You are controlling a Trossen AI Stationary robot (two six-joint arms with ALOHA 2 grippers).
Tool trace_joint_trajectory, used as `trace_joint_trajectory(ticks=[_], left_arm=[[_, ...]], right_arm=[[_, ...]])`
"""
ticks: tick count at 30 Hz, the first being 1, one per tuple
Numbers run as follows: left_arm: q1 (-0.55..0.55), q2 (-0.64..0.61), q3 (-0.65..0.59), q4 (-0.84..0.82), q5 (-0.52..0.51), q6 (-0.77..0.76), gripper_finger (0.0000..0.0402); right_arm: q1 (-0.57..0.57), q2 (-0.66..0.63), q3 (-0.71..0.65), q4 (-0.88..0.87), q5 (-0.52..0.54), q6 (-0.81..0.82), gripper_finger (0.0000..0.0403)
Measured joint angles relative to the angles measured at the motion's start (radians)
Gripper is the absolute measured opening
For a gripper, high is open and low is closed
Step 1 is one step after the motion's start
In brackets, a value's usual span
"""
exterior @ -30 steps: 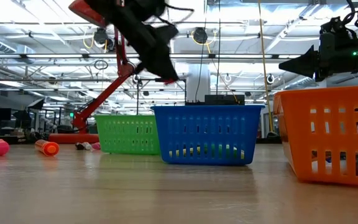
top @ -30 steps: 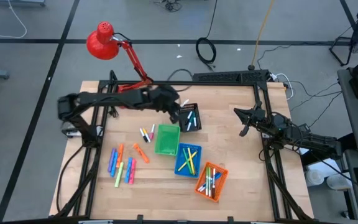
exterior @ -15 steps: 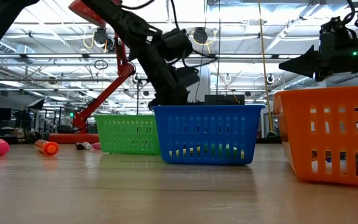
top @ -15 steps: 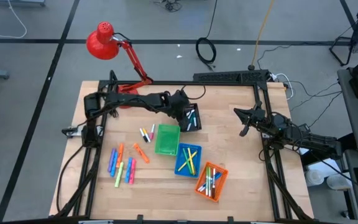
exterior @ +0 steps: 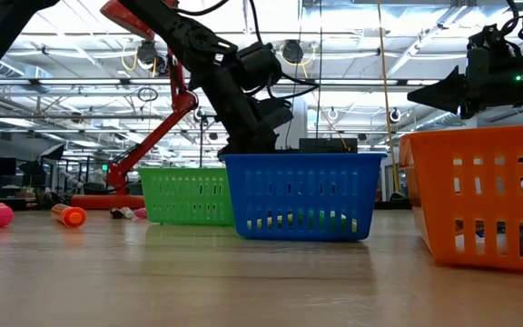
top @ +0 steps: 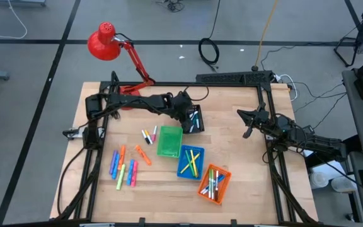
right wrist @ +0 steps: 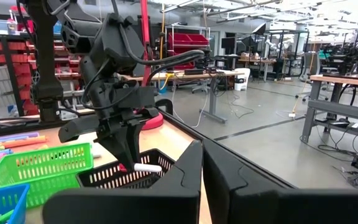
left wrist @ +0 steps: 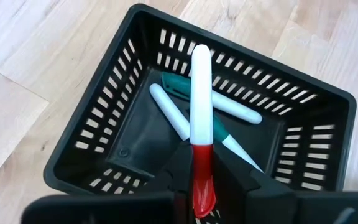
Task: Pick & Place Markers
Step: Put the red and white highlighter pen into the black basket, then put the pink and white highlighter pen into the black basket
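Red-and-white marker held over the black basket
The left end effector [left wrist: 202, 186] is clenched on a marker [left wrist: 201, 106] above the black basket [left wrist: 98, 134]; the right end effector [top: 249, 124] waits squeezed closed, far off above the tabletop [top: 244, 183]

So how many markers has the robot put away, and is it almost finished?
Partly done. The blue basket, orange basket and black basket already hold markers. Right now the left end effector is shut on a red and white marker above the black basket. Still left: loose markers on the table, and the green basket looks empty. The right end effector waits, shut.
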Motion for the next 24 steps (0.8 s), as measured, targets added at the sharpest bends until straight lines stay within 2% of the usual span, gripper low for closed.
trace_joint_trajectory(ticks=[3,10,15,19,22,24], left_arm=[[0.000,0.000,0.000,0.002,0.000,0.000,0.0048],[0.000,0.000,0.000,0.034,-0.003,0.001,0.0126],[0.000,-0.009,0.000,0.033,-0.003,0.030,0.0165],[0.002,-0.079,0.002,-0.080,-0.003,0.067,0.0184],[0.002,-0.164,0.002,-0.252,-0.024,0.063,0.0193],[-0.010,-0.222,-0.005,-0.377,-0.074,0.038,0.0194]], right_arm=[[0.000,0.000,0.000,0.000,0.000,0.000,0.0000],[0.000,0.000,0.000,0.000,0.000,0.000,0.0000],[0.000,0.000,0.000,0.000,0.000,0.000,0.0000],[0.000,0.000,0.000,0.000,0.000,0.000,0.0000],[0.000,0.001,0.000,0.000,0.000,0.000,0.0000],[0.000,0.002,0.000,0.000,0.001,0.000,0.0000]])
